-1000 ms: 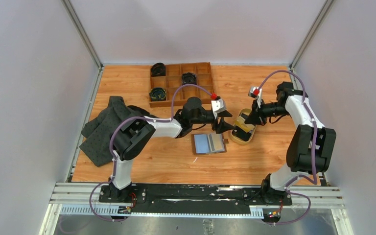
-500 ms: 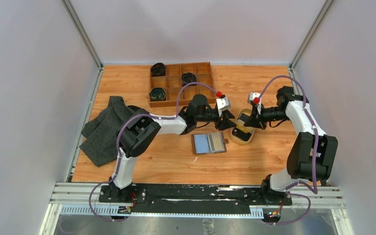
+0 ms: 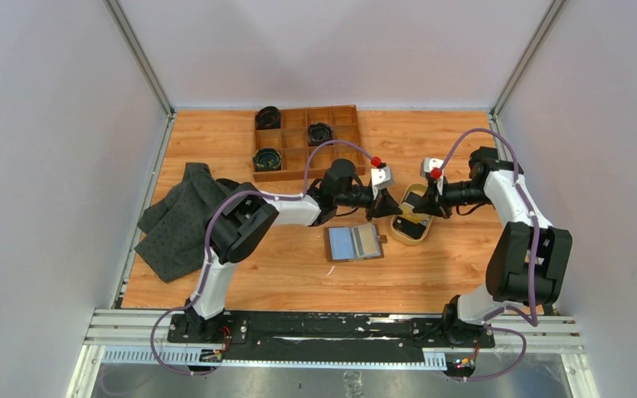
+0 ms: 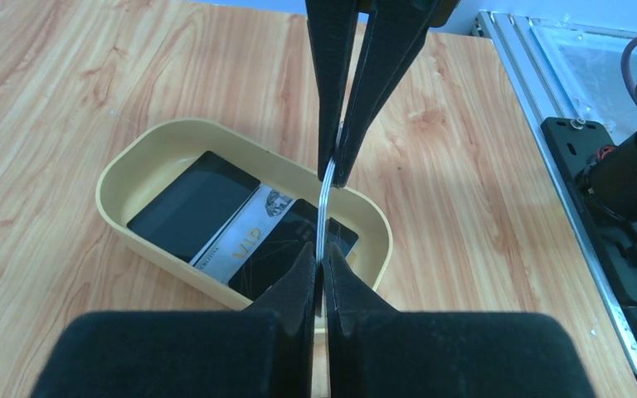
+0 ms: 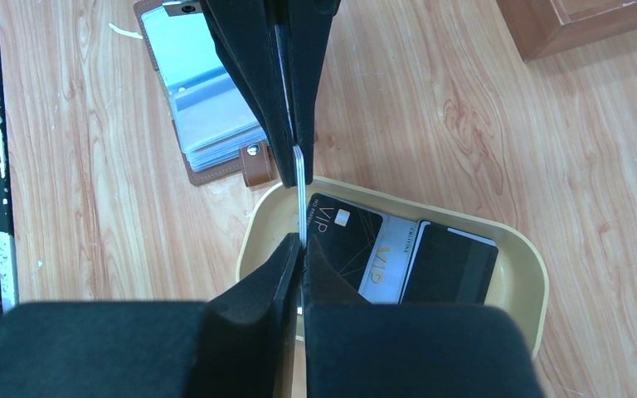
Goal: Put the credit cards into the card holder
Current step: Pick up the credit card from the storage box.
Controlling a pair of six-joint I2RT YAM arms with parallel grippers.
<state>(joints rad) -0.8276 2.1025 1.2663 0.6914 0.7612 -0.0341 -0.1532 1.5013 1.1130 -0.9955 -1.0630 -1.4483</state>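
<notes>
Showing a dark cloth (image 3: 174, 224) at the far left of the wooden counter (image 3: 299, 278), with a compartment tray (image 3: 344, 133) behind. Extending rightward, left arm (image 3: 286, 211), left jaws shut tight on a raised credit card (image 4: 324, 217) held edge-on above a tan dish (image 4: 116, 178). Lying open near the dish's left side, the brown card holder (image 3: 354, 243), clear sleeves up. Resting flat inside the dish, other credit cards (image 4: 195, 207). Pinching the raised card's opposite edge, right arm (image 3: 506, 186), right jaws closed on it too.

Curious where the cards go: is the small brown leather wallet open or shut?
Open. The small brown leather wallet lies spread flat, its pale blue and clear sleeves facing up and its snap tab loose at one side.
</notes>
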